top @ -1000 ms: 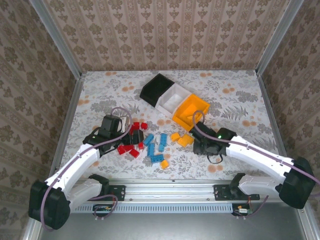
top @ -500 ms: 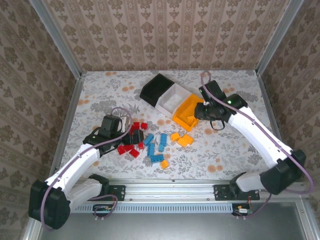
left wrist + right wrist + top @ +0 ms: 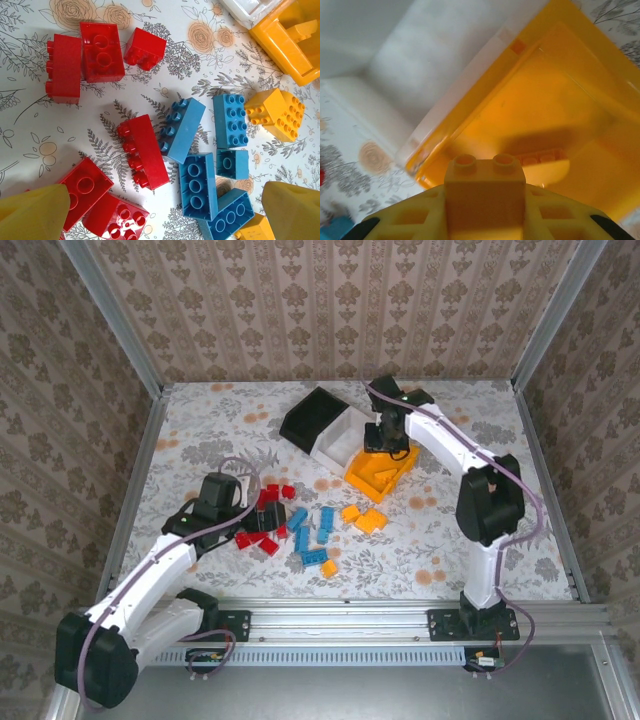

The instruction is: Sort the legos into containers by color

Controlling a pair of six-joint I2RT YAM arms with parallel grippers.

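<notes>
From above: right gripper [image 3: 385, 440] hangs over the orange bin [image 3: 395, 472], far-right of the legos [image 3: 305, 525]; left gripper [image 3: 262, 515] hovering over red bricks [image 3: 268, 546]. Left wrist: fingers [image 3: 30, 212] spread wide, blue bricks [image 3: 182, 130] and red ones between. Right wrist: jaws pinch an orange brick [image 3: 484, 182] above that bin.

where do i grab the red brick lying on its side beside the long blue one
Come from above and pinch the red brick across its short ends: studs stick out one long side, the blue brick crowds the other, and the ends look freer.
</notes>
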